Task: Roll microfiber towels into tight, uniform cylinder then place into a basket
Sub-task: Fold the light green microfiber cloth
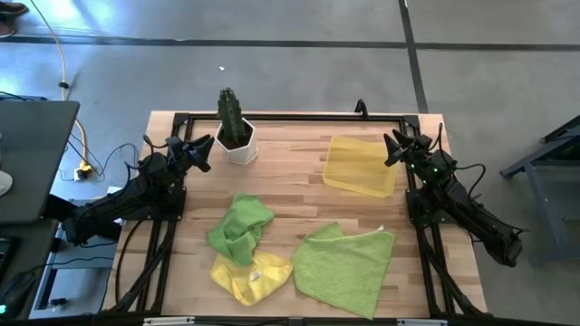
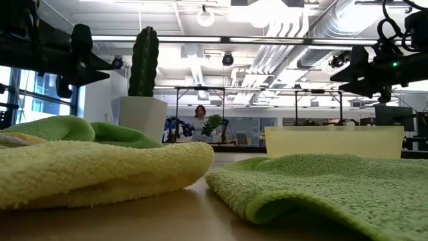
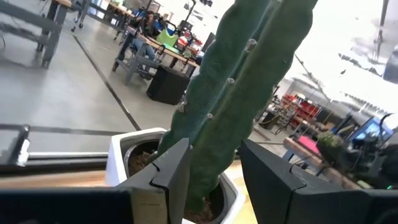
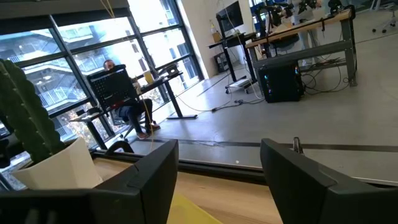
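I see both hands empty, fingers apart: left hand (image 1: 201, 152) beside the cactus pot (image 1: 239, 143), right hand (image 1: 396, 149) by the basket (image 1: 361, 166) (far right of worktop (image 1: 299, 195)). Towels unrolled: flat green towel (image 1: 344, 263) front right, crumpled green towel (image 1: 240, 226) overlapping yellow towel (image 1: 251, 278) front left.

Three towels lie on the table (image 1: 290, 172): two green ones, a crumpled green towel (image 1: 241, 227) and a flat green towel (image 1: 344, 263), plus one yellow towel (image 1: 251, 276). There is one yellow basket (image 1: 360, 166) and one white pot (image 1: 239, 144) holding a single cactus (image 1: 229, 113). Two robot arms stand at the table, one per side, each with one gripper: left gripper (image 1: 196, 152), right gripper (image 1: 396, 149).
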